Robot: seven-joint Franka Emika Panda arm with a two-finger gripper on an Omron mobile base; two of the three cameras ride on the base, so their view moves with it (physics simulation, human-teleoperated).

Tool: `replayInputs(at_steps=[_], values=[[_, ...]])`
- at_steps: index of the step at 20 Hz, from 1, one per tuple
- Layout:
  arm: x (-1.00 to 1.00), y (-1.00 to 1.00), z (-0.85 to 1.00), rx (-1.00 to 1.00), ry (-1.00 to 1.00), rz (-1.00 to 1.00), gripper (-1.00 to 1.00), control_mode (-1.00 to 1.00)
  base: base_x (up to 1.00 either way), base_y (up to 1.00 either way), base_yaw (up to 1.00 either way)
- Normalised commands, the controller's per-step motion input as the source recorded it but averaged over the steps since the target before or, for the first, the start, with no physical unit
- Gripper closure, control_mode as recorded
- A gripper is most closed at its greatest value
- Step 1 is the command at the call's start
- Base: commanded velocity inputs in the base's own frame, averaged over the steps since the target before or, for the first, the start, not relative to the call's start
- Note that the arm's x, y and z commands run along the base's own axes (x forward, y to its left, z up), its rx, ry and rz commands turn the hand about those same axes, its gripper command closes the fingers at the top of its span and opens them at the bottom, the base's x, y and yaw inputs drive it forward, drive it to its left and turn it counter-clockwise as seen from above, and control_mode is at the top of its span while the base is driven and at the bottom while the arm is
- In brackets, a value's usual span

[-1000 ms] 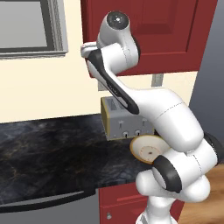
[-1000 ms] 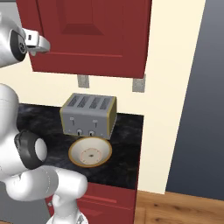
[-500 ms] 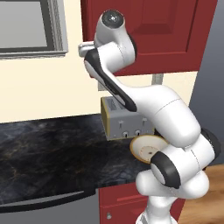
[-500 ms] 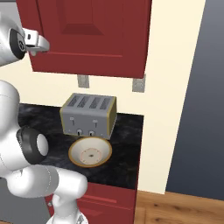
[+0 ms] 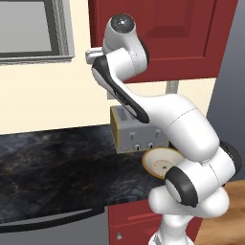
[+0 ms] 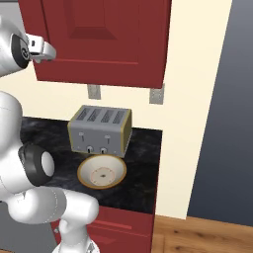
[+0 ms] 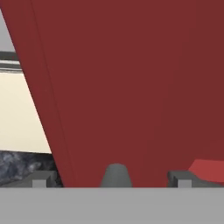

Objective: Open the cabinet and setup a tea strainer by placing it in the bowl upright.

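Observation:
The cabinet [image 5: 162,33] [image 6: 104,39] is a dark red wall unit above the counter, and its door is shut. My gripper [image 6: 43,49] is raised at the door's lower left corner. In the hand view the red door [image 7: 131,87] is very close. A grey rounded knob [image 7: 116,174] sits between the two dark fingertips [image 7: 41,178], which stand wide apart, so my gripper [image 7: 111,178] is open and holds nothing. The cream bowl [image 5: 160,161] [image 6: 101,173] lies on the counter in front of the toaster. The tea strainer is hidden.
A silver four-slot toaster [image 6: 99,129] [image 5: 134,136] stands against the wall under the cabinet. The black stone counter [image 5: 48,167] runs to the left below a window [image 5: 28,28]. A low red cabinet front [image 6: 118,225] sits below the counter, and a dark grey wall [image 6: 217,123] is at the right.
The arm's upper joints have shifted slightly left. The hand stays at the cabinet's lower left corner with its fingers apart. Bowl and toaster have not moved.

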Motion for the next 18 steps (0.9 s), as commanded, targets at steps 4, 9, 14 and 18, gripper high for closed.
replayInputs(at_steps=[4, 9, 14, 18], values=[[0.11, 0.00, 0.00, 0.00, 0.00, 0.00, -1.00, -1.00, 0.00, 0.00, 0.00], [0.01, 0.00, -0.03, 0.00, 0.01, 0.00, 1.00, -1.00, 0.00, 0.00, 0.00], [0.00, 0.00, 0.00, 0.00, 0.00, 0.00, 1.00, -1.00, 0.00, 0.00, 0.00], [0.00, 0.00, 0.00, 0.00, 0.00, 0.00, 1.00, -1.00, 0.00, 0.00, 0.00]])
